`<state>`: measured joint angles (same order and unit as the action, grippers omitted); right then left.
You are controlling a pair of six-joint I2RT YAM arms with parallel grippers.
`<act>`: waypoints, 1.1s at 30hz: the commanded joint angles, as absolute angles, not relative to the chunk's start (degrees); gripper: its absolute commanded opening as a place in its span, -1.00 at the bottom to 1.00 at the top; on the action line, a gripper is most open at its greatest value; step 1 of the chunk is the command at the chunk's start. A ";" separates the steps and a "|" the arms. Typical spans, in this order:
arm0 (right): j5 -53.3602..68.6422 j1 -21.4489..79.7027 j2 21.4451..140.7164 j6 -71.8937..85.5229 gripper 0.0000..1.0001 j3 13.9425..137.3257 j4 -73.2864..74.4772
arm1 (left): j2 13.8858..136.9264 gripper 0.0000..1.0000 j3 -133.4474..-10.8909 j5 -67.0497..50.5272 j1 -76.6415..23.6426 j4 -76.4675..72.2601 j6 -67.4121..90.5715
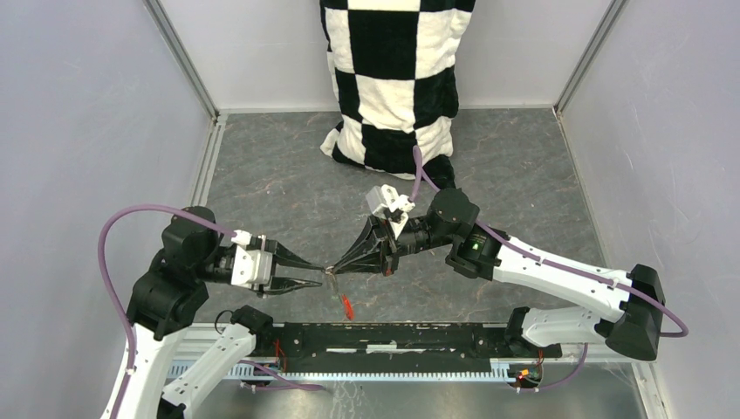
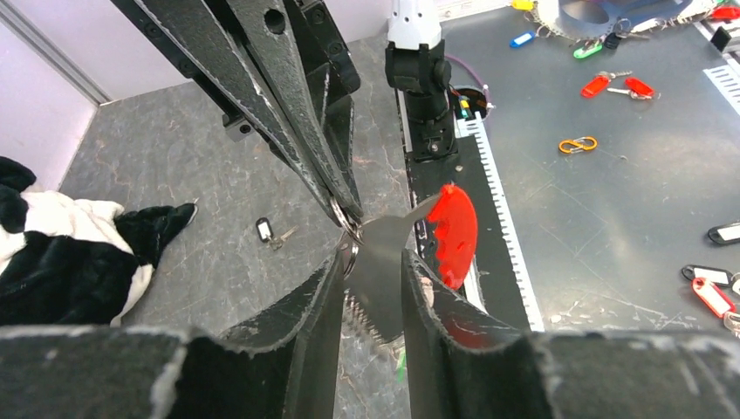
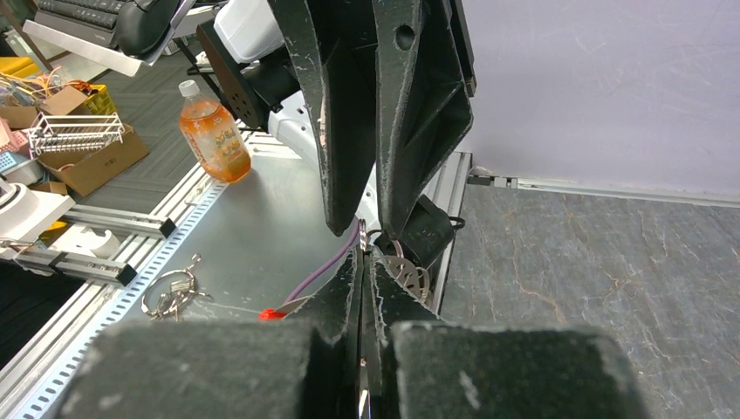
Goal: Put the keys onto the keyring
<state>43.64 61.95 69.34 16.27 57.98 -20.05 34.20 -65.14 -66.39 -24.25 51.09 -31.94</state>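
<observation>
My right gripper [image 1: 335,269] is shut on the thin silvery keyring [image 2: 351,234], holding it above the table's near middle. The ring's red tag [image 2: 454,231] hangs below it and also shows in the top view [image 1: 346,305]. My left gripper [image 2: 375,256] faces it tip to tip and has a silver key blade [image 2: 384,262] between its open fingers; the blade's tip sits at the ring. A bit of green tag [image 2: 401,362] shows below the blade. The black-tagged key [image 2: 264,230] lies on the table beyond.
A black-and-white checkered plush [image 1: 393,78] stands at the back middle. The black rail [image 1: 384,336] runs along the near edge. Grey walls close both sides. Off the table lie several spare key tags [image 2: 611,83] and an orange bottle [image 3: 212,131].
</observation>
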 commanded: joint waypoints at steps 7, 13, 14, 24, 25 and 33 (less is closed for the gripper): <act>45.13 61.57 69.43 19.43 -0.99 61.32 -26.62 | 33.52 -0.53 -64.75 -62.58 -24.46 46.94 -32.41; 45.87 61.66 70.12 19.97 -0.99 61.92 -26.96 | 30.52 -0.64 -60.50 -57.39 -24.43 34.54 -22.10; 46.01 61.57 70.13 20.02 -0.98 61.96 -27.03 | 30.50 -0.65 -60.27 -56.85 -24.43 34.39 -21.64; 46.49 61.57 68.69 18.77 -0.98 61.08 -27.09 | 32.72 -0.84 -60.03 -44.40 -24.44 31.91 -3.88; 46.16 61.54 68.42 18.52 -0.99 60.93 -26.88 | 32.68 -0.64 -60.07 -44.84 -24.44 32.39 -3.35; 42.13 61.36 66.29 16.01 -0.99 59.50 -24.97 | 31.82 0.35 -62.60 -41.76 -24.46 38.39 -9.72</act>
